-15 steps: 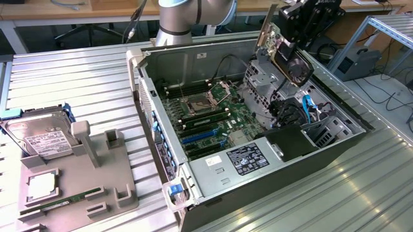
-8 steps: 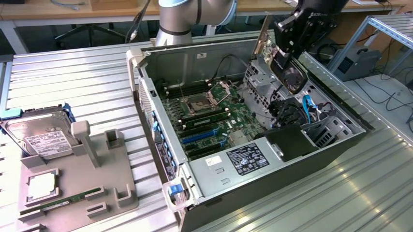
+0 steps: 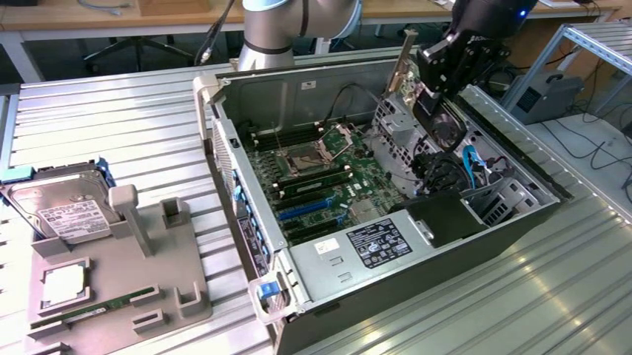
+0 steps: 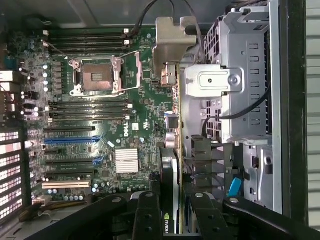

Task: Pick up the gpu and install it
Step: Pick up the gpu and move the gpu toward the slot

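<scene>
the fingers (image 4: 146,219) clamp the gpu (image 4: 168,180) edge-on, above the open case's motherboard (image 4: 145,120) just beside the drive cage (image 4: 240,85), where it seems offset from the slots (image 4: 70,140), so lowering could jam it against the cage.

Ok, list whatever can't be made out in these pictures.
- The gpu face: edge-on in the wrist view. In the exterior view the gripper holding it covers part of it.
- The strip of motherboard behind the card: hidden by the card itself, wrist view.
- The label text on the hard drive: too small to read, exterior view.
</scene>
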### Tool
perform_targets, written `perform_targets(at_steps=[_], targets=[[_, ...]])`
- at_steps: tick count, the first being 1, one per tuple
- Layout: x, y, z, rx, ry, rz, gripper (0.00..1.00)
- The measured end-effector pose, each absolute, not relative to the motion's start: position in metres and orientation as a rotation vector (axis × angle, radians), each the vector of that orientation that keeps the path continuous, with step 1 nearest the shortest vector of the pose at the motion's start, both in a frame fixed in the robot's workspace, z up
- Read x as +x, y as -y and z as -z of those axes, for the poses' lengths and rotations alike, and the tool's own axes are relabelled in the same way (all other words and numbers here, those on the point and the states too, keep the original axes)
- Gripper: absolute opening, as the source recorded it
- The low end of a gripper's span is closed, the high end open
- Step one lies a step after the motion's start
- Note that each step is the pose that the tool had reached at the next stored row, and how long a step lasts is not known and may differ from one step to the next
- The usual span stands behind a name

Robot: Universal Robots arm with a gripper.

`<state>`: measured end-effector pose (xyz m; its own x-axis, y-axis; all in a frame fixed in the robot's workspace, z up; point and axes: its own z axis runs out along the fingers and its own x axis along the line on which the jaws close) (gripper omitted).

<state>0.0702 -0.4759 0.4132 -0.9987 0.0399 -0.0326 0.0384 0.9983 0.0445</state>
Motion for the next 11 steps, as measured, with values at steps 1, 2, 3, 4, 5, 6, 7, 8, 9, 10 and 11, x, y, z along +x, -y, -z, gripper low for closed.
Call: perform_targets(at_steps=[1,2,3,4,5,6,7,8,9,10,11], targets=[[0.07,0.476,-0.412,0.061,-3.107,-0.068,0.27],[0.07,0.476,-0.412,0.061,-3.107,-0.068,0.27],[0.07,0.476,-0.412,0.061,-3.107,-0.068,0.27],[0.07,0.476,-0.412,0.061,-3.107,-0.068,0.27],[0.07,0.476,-0.409,0.061,-3.107,-0.068,0.27],[0.07,0.476,-0.406,0.061,-3.107,-0.068,0.27],[0.07,0.476,-0.403,0.06,-3.107,-0.068,0.27],[0.07,0.476,-0.401,0.061,-3.107,-0.068,0.27],[0.07,0.476,-0.401,0.061,-3.107,-0.068,0.27],[0.07,0.476,-0.401,0.061,-3.107,-0.067,0.27],[0.07,0.476,-0.401,0.061,-3.107,-0.068,0.27]])
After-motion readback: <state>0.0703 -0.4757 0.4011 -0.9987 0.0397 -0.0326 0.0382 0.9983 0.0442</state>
